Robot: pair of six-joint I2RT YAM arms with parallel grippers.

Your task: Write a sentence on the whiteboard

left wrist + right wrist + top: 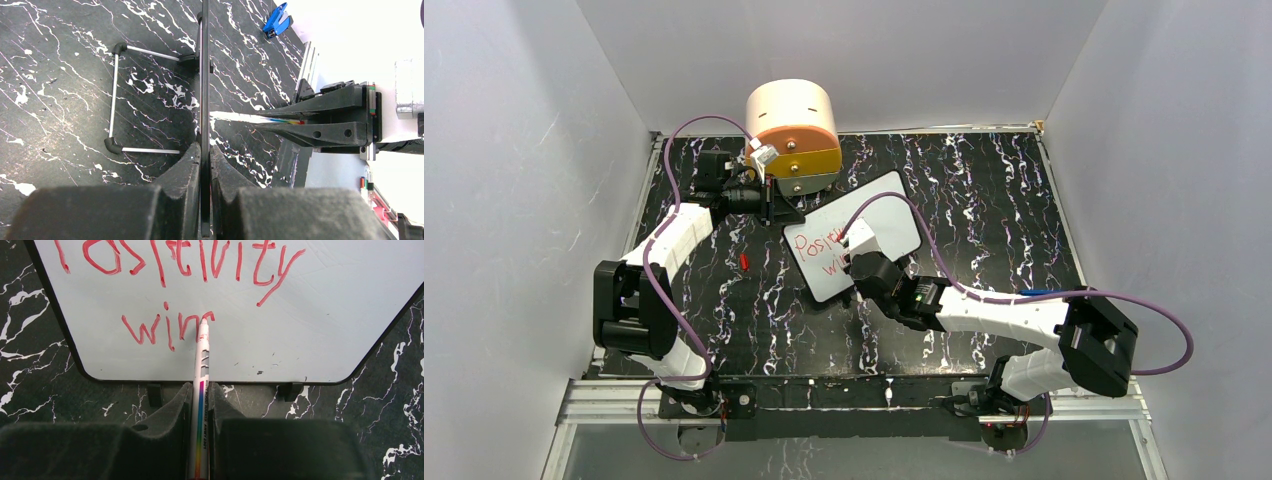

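Right claw is clamped on a white marker. The barrel, with its rainbow stripe, is pinched between both fingers and sticks straight out ahead of them. Just past the fingertips lies the whiteboard, and the marker's red tip touches it at the top of the last stroke of the lower line. The sentence sits ahead of this claw in two red rows. The upper row reads "Positivity", its top cut off in the wrist view, and the lower one shows "win" plus a half-formed letter. Two small black feet peek out from under the board's near rim, right in front of the fingers.

Left claw is shut tight on the board's thin black rim, which shows edge-on as a dark line running away between its fingers. Beside that claw a wire stand of silver rods with black elbows rests on the black marbled table. From above, a round orange-fronted drawer unit stands just behind the left claw. A small red cap lies on the table near that claw, apart from the board.
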